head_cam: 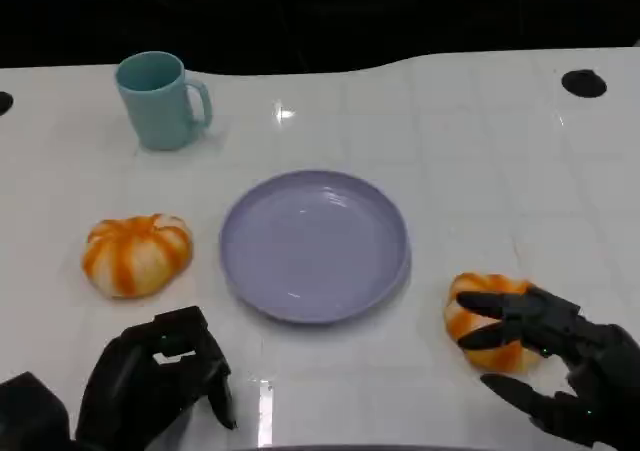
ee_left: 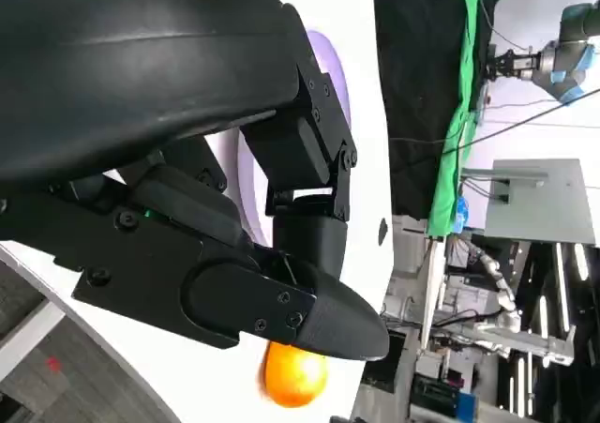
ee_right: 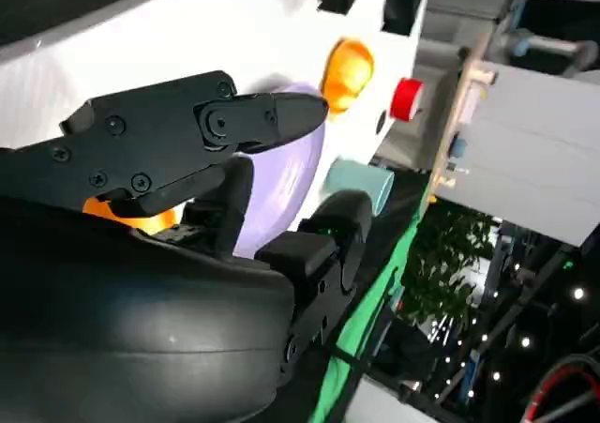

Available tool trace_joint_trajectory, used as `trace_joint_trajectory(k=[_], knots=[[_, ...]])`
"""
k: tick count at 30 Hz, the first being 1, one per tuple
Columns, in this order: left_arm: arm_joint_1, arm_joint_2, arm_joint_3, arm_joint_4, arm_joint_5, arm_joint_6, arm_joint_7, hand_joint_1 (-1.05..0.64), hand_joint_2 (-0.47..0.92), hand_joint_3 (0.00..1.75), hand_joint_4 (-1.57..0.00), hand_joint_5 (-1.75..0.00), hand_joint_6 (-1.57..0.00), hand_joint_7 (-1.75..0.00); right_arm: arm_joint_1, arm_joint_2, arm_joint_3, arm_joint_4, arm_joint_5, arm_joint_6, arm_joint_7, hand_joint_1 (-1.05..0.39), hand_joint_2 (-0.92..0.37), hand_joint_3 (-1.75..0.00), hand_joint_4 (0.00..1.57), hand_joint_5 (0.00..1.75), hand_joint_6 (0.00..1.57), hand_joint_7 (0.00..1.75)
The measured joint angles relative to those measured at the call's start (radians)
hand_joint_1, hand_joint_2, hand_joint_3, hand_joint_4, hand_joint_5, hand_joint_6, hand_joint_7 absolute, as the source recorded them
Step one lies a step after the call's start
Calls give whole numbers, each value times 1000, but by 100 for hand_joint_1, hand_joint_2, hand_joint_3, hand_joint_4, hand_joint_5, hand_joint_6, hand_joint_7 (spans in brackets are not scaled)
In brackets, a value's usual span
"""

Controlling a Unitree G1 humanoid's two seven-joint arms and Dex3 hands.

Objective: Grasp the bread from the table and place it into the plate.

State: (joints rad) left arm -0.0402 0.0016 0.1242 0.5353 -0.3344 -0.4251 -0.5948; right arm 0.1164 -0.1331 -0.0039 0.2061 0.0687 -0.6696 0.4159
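Note:
Two orange-and-white pumpkin-shaped breads lie on the white table, one on each side of the lavender plate (head_cam: 314, 243). The left bread (head_cam: 136, 254) sits alone, beyond my left hand (head_cam: 158, 383), which rests near the table's front edge with loosely bent fingers and nothing in it. My right hand (head_cam: 550, 361) hovers above the right bread (head_cam: 478, 309), fingers spread, not closed on it. The right wrist view shows this bread (ee_right: 131, 215) under the fingers, with the plate (ee_right: 292, 165) and the other bread (ee_right: 347, 70) beyond.
A teal mug (head_cam: 159, 100) stands at the back left, its handle turned to the right. A black round spot (head_cam: 583, 83) marks the table's back right. The table's far edge runs along a dark background.

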Motion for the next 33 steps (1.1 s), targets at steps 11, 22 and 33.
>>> trace_joint_trajectory(k=[11,22,33], knots=[[0,0,0,0,0,0,0,-92,92,9,-119,-141,-106,-120,-27,-72,-22,0,-298,-168,-193,-43,-89,-5,3,57,30,14],[0,0,0,0,1,0,0,-92,92,7,-119,-142,-106,-119,-21,-143,-42,-96,-667,-147,-432,-46,-88,-1,0,45,29,8],[-13,-1,-1,4,5,0,1,-92,92,8,-119,-141,-106,-119,-25,-198,15,-189,-933,13,-577,-46,-83,0,3,46,33,4]])
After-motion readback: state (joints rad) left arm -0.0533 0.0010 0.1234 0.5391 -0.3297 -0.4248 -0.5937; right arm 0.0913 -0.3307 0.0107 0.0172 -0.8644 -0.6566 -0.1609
